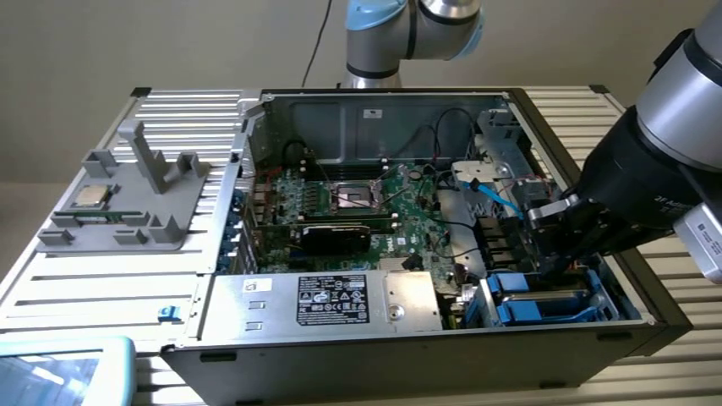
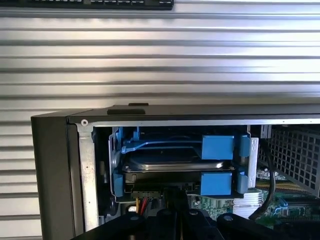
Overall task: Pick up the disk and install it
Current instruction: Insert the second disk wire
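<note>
The disk (image 2: 172,161) is a flat silver-grey drive lying in the blue plastic bay (image 2: 217,147) at the front corner of the open computer case (image 1: 373,355). Blue rails run along its sides. In the exterior view the bay (image 1: 513,306) is at the case's near right corner, and the disk's grey face (image 1: 542,295) shows between the blue parts. My gripper (image 1: 560,272) hangs just above that bay, shut, with nothing held. Its dark fingertips (image 2: 167,222) point at the bay's connector end, where thin wires (image 2: 141,204) come out.
A silver power supply box with a black label (image 1: 338,300) sits in the case beside the bay. The motherboard (image 1: 361,211) and a blue cable (image 1: 496,194) lie behind it. A grey fixture holding a CPU chip (image 1: 90,196) stands on the slatted table at the exterior view's left.
</note>
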Controlling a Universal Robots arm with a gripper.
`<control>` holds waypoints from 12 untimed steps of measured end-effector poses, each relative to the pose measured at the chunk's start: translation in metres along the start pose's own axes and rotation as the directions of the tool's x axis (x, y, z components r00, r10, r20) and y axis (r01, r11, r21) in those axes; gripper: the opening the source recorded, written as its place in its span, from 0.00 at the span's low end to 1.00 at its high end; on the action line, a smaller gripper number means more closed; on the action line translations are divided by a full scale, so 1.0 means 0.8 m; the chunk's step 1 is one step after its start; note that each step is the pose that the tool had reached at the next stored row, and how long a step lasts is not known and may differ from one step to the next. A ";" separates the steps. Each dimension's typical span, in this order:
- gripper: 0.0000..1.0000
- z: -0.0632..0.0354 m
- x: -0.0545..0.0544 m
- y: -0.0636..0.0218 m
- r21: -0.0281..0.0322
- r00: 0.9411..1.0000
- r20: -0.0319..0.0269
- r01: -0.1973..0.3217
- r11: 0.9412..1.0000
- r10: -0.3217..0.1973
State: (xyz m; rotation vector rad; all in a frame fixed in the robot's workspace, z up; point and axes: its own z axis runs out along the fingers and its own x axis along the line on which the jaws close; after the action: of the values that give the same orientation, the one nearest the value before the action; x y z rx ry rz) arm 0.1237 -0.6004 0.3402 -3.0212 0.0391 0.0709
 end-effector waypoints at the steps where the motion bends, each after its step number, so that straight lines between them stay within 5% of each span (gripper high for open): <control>1: 0.11 -0.006 0.000 -0.001 -0.001 1.000 0.001 0.000 1.000 0.000; 4: 0.11 -0.022 -0.001 -0.003 -0.003 1.000 0.002 0.000 1.000 0.000; 12: 0.11 -0.024 0.017 -0.002 -0.003 1.000 0.002 0.000 1.000 0.000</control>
State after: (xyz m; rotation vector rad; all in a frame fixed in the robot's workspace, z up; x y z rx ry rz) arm 0.1386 -0.6017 0.3587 -3.0241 0.0394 0.0744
